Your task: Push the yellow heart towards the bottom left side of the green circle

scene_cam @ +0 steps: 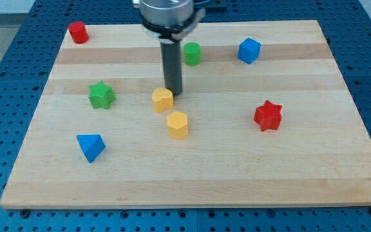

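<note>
Nearest the view's bottom edge of the wooden board [192,183], toward its bottom left corner, lies a blue triangle block [91,147]. Further up, near the middle of the board, sits a yellow hexagon block [178,124]. Level with it, toward the view's right edge, is a red star [267,115].

Just above and to the left of the hexagon is the yellow heart [162,98], close to the board's centre. My tip [174,94] rests on the board at the heart's upper right side, touching it or just beside it; I cannot tell which. The rod ends plainly, with nothing to open or close and nothing gripped. Toward the left edge, level with the heart, stands a green star [101,95].

Nearer the top edge, the green circle [192,53] sits just right of the rod's shaft, above and to the right of the heart and apart from it. A blue cube [249,50] lies further right along that edge. A red cylinder [78,32] stands at the top left corner.

No brand, label or writing can be read on the blocks or board.
</note>
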You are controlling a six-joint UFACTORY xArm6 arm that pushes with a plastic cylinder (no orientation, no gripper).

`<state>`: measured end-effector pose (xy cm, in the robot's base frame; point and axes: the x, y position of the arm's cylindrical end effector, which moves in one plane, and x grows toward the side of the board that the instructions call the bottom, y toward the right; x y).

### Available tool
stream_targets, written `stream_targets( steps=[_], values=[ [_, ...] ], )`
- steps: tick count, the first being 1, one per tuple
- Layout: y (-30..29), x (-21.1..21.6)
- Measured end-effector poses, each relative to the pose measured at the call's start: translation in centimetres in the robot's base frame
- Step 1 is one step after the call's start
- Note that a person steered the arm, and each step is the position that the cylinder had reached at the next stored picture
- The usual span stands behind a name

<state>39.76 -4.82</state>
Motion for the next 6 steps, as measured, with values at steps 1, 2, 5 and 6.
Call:
stream_targets(
  steps=[1, 2, 5, 6],
  values=[
    [1.3, 1.5],
    [4.0, 5.4],
    [-1.9, 3.0],
    [-1.0, 0.6]
  ],
)
